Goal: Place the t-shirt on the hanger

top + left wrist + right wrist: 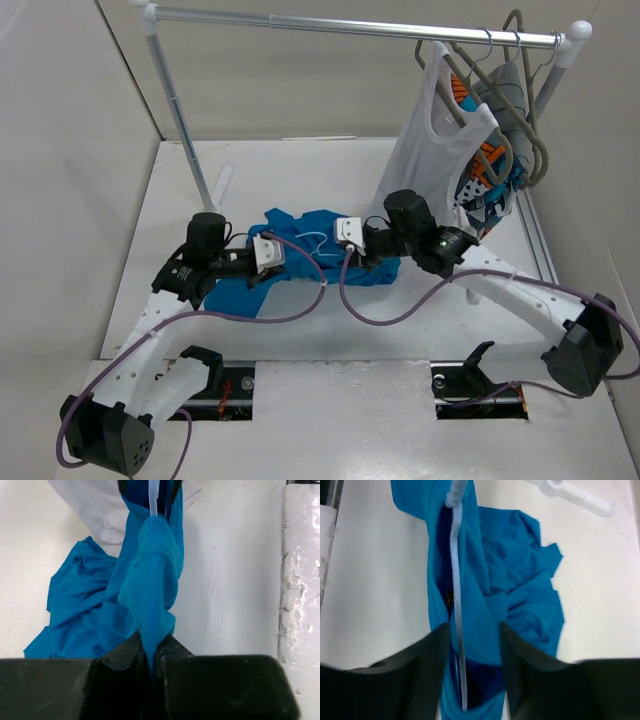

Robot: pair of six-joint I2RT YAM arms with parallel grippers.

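Your left gripper (150,647) is clamped on a raised fold of the t-shirt (300,225), with the blue fabric pinched tight between its fingers. Your right gripper (472,630) has its fingers apart, one on each side of a band of the same fabric and of the hanger (456,580), whose pale wire runs lengthwise between them. Whether those fingers touch the cloth cannot be told. The t-shirt lies crumpled on the white surface (300,175) between your two arms, and the hanger's wire sits partly inside the cloth. At the back, a rail (350,25) carries a white tank top (430,140) and a patterned garment (487,185) near its right end.
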